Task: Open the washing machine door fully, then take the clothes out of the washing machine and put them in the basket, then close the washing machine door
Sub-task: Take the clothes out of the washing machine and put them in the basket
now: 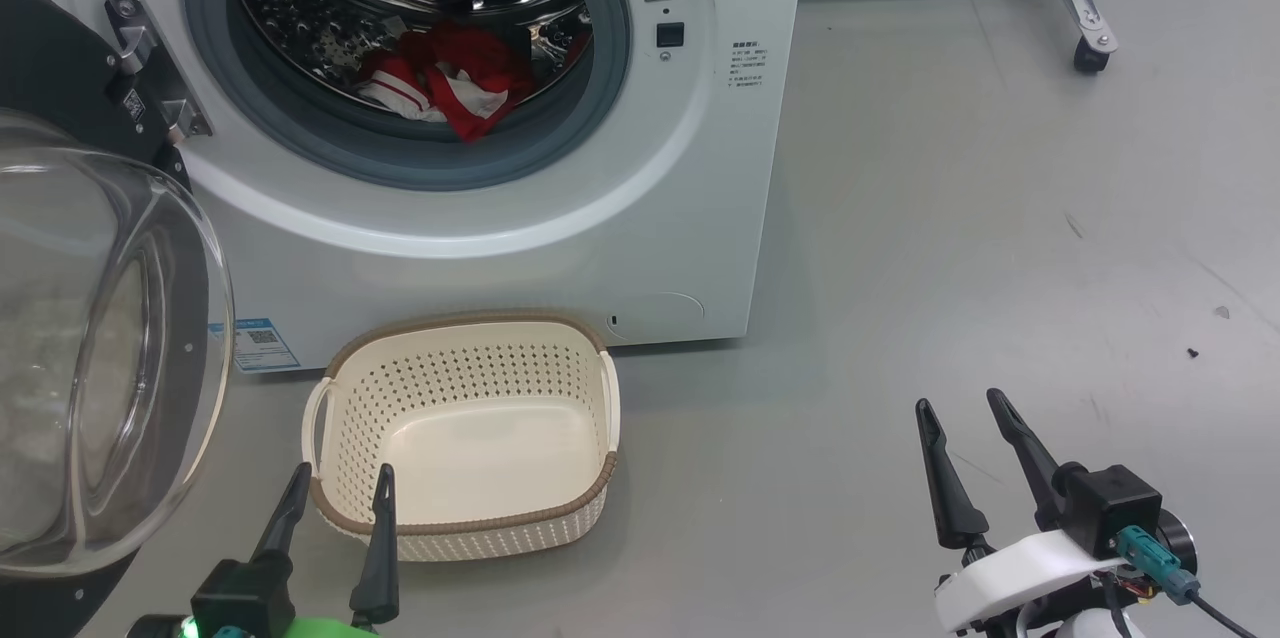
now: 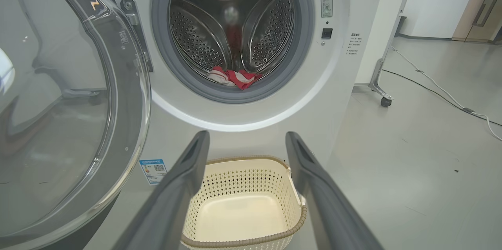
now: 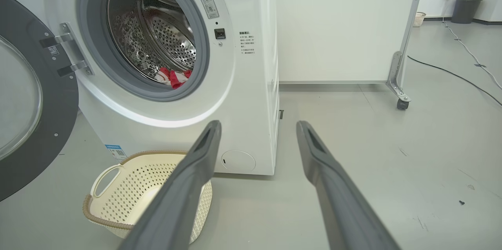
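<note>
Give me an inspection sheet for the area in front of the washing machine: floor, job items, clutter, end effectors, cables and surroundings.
Surface: grey floor, lightly scuffed.
Job's things: washing machine door swung open to the left; washing machine drum exposed; clothes, red and white, at the drum's front; basket empty, on the floor before the machine.
Clutter: small dark specks on the floor at right.
End effectors: left end effector open, empty, by the basket; right end effector open, empty, over the floor.
Cables: black cable and white cable across the floor.
Surroundings: white panel on castors; black bin by the far wall.
</note>
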